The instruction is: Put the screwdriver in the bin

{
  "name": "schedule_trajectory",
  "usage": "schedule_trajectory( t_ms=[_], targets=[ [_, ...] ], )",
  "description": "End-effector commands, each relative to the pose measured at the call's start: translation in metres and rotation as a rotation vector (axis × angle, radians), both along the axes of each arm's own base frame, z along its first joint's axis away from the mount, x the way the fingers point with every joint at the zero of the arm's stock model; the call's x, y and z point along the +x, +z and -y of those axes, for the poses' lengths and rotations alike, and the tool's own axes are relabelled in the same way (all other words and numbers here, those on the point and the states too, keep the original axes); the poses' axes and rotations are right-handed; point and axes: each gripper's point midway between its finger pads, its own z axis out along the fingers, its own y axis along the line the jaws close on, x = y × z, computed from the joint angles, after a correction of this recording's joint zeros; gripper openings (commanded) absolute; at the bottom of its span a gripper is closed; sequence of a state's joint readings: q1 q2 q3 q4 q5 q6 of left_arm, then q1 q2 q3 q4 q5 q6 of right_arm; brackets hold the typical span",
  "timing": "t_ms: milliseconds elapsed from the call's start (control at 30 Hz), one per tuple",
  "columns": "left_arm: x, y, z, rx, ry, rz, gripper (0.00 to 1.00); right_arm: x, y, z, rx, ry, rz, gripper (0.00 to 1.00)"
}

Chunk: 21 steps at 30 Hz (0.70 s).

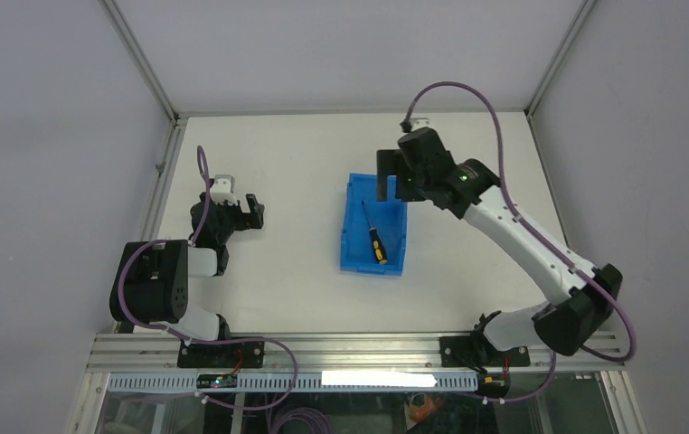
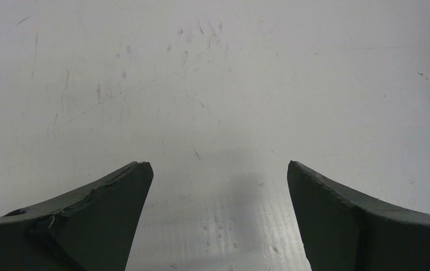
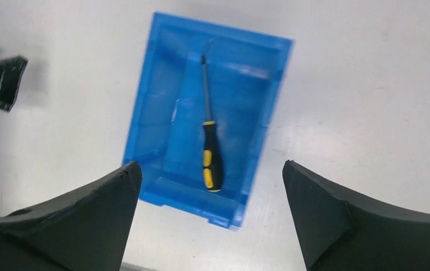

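The screwdriver [image 3: 211, 161] lies flat on the floor of the bin [image 3: 150, 107]. Its stubby black handle with yellow patches lies toward the end nearer the arm bases, and its thin dark shaft points at the far wall. The blue bin sits on the white surface [image 1: 287, 163]. The right claw [image 1: 393, 188] hangs above the bin, fingers wide apart and holding nothing. The left claw [image 2: 218, 166] is spread too, over the surface and well apart from the bin.
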<state>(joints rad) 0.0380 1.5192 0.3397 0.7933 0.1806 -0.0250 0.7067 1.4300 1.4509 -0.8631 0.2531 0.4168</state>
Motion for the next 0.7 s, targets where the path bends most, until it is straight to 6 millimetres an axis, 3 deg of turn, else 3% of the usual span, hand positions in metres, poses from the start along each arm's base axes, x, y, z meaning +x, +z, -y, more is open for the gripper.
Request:
schedule_trajectory(
  t_ms=[0,133,333,433,667],
  targets=[
    [0.013,0.025,0.002,0.004,0.0,0.091,0.99,0.006,0.007,0.077,-0.026,-0.184,0.062,0.99],
    [0.013,0.025,0.003,0.004,-0.001,0.09,0.99,0.004,-0.016,0.113,0.068,-0.264,0.053,0.99],
    [0.013,0.026,0.002,0.003,-0.001,0.092,0.99,-0.015,-0.076,0.15,0.036,-0.384,0.0,0.99],
    [0.013,0.025,0.002,0.004,0.0,0.091,0.99,-0.025,-0.104,0.156,0.037,-0.415,-0.007,0.99],
    [0.013,0.025,0.003,0.004,-0.001,0.091,0.99,-0.03,-0.124,0.156,0.065,-0.414,0.018,0.99]
  ],
)
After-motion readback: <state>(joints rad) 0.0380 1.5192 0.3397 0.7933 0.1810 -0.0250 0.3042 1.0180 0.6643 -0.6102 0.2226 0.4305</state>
